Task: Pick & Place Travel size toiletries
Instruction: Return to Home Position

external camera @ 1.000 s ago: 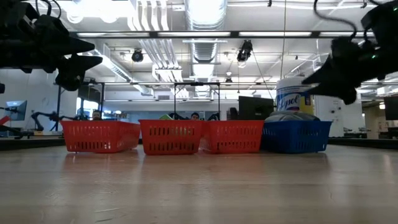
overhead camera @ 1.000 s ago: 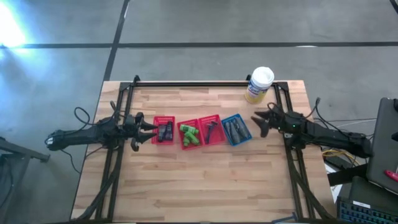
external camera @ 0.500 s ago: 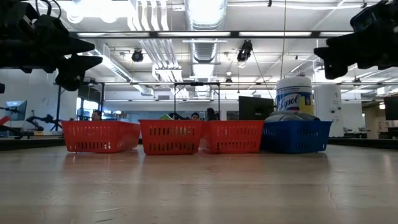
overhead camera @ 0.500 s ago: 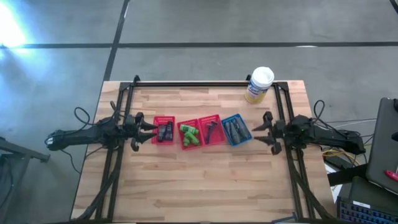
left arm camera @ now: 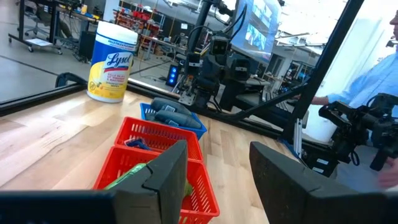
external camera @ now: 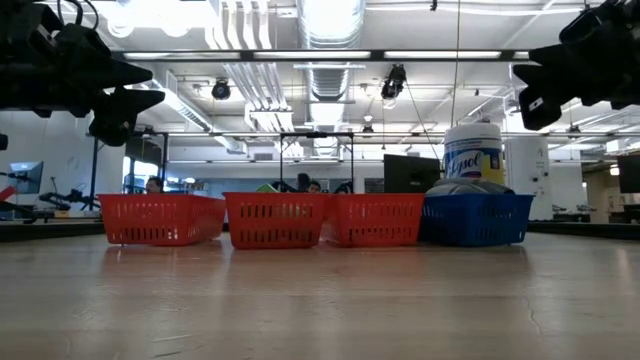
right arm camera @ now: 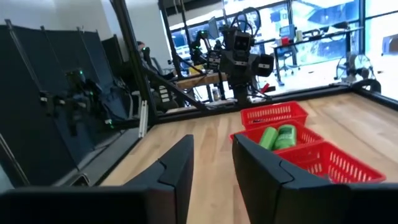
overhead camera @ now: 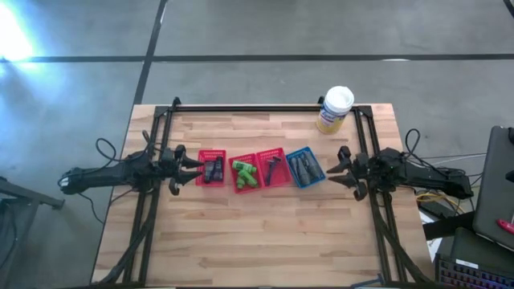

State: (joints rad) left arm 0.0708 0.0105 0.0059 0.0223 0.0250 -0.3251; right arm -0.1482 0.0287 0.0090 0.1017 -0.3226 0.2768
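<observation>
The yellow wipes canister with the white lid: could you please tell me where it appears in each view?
High view: the canister stands upper right of centre, beyond the blue basket.
Low view: right of centre, rising behind the blue basket.
Left wrist view: upper left, beyond the blue basket.
Right wrist view: not in it.
Shared landmark: the red basket holding the green pieces shows in all four views.

Left gripper (overhead camera: pixel 183 170) and right gripper (overhead camera: pixel 337 170) hover, fingers (left arm camera: pixel 168 177) parted

The wooden table (overhead camera: pixel 265 241) bears three red baskets (external camera: pixel 276 222), a blue basket (external camera: pixel 475 222) (rightmost) and a canister (overhead camera: pixel 335 110).
</observation>
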